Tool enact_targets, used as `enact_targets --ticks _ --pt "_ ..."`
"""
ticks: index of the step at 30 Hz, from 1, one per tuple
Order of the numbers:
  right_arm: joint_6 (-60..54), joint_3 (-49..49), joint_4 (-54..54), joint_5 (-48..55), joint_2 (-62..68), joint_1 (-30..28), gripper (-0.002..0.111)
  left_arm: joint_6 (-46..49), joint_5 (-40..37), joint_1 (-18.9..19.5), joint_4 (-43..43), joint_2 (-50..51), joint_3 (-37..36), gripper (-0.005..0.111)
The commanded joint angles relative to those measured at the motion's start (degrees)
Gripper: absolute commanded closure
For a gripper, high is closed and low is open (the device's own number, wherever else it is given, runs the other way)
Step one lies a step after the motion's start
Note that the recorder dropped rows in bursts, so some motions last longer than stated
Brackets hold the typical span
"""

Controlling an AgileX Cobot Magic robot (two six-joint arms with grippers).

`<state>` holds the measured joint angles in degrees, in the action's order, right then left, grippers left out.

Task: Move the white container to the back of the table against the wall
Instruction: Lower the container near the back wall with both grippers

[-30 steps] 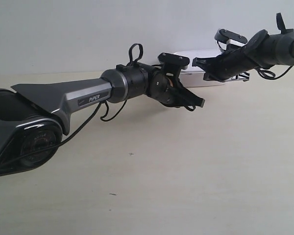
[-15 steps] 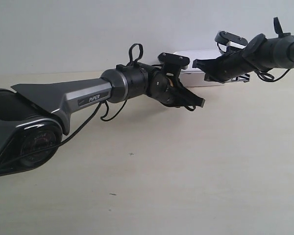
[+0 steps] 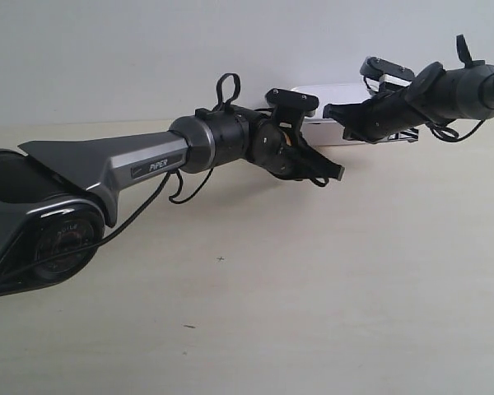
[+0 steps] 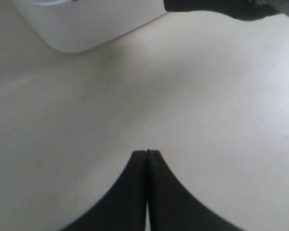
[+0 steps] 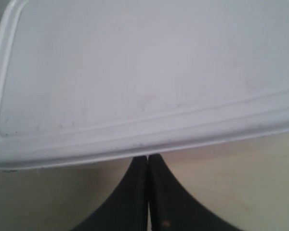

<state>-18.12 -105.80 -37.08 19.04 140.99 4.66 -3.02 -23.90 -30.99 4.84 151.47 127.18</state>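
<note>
White container [image 5: 135, 72], lid on, sat far back by the wall [image 3: 107, 49]; left gripper [image 4: 146, 154] and right gripper [image 5: 148, 158] were both pinched closed and empty, the right having sunk slightly.

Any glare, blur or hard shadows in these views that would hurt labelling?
Exterior view: soft even light, faint shadows on the table, the white container nearly blends into the wall. Left wrist view: left gripper is a featureless dark shape, container corner bright and soft. Right wrist view: scuffs on the container lid show, right gripper equally dark, no glare.
</note>
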Motion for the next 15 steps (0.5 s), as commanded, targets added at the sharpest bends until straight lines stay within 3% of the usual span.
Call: enact_targets --ticks 1,15 --pt "0.1 -0.6 0.2 -0.7 -0.2 0.0 0.108 0.0 0.4 0.1 0.2 -0.9 0.4 0.107" --pt "0.2 -0.5 5.1 9.4 -4.2 0.0 0.108 0.0 -1.9 -0.4 0.8 -1.0 0.4 0.107"
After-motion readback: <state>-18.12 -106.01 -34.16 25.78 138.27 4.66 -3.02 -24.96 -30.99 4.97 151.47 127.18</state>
